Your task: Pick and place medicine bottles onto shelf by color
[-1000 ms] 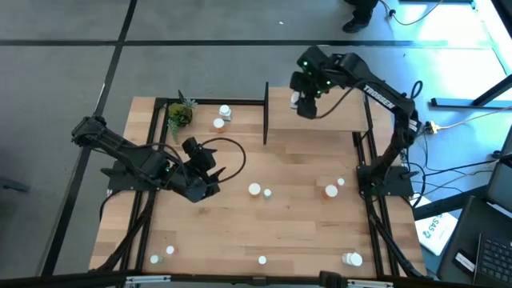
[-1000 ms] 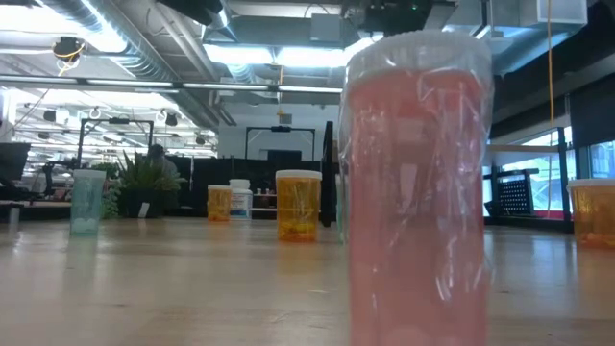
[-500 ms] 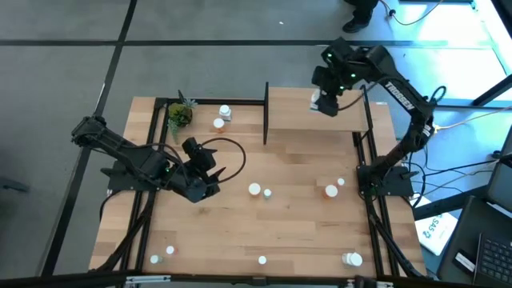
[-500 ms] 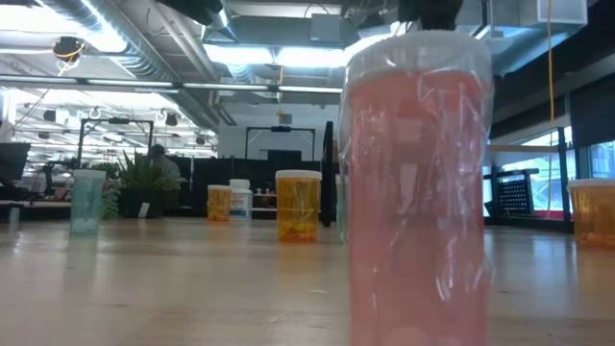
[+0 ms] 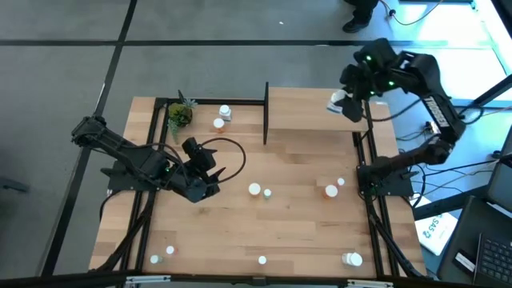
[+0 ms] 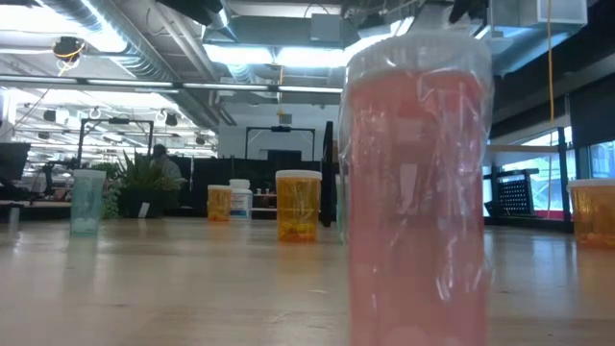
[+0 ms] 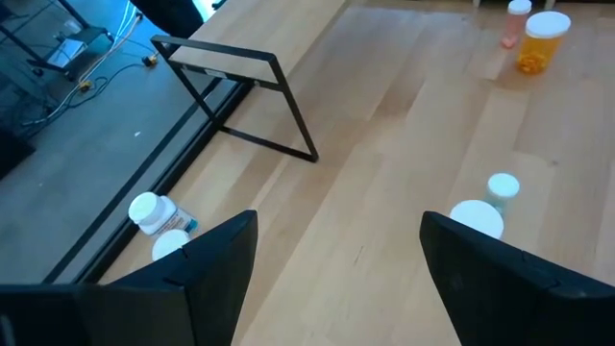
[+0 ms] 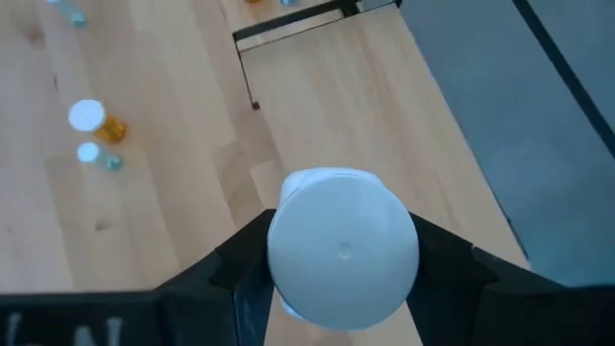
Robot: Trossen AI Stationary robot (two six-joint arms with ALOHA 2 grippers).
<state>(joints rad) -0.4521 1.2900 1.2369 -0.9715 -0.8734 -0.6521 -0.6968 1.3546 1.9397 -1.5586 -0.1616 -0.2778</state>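
Right claw: my right claw is clamped on a white-capped bottle, hanging over the right end of the shelf; in the wrist view its dark fingers press both sides of the cap.
Held bottle axis: I see its round cap face-on from the wrist camera, so its long axis runs along the camera's line of sight, cap toward the lens; the body colour is hidden behind the cap.
Left claw: my left claw waits high over the left middle of the desk, fingers part open with nothing between them.
Shelf: a light-wood board on a black frame at the far right part of the desk, with no bottles on the part I can see.
Desk surface: pale wooden planks with white-capped bottles scattered about; two stand mid-desk, an orange one sits nearer the right arm's base, two more by a small potted plant at the far left.
Low view: a pinkish-red bottle stands upright right in front of the lens, long axis vertical, white cap up; orange ones stand upright behind it.
Room: open workspace with ceiling ducts and bright strip lights; grey floor around the desk.
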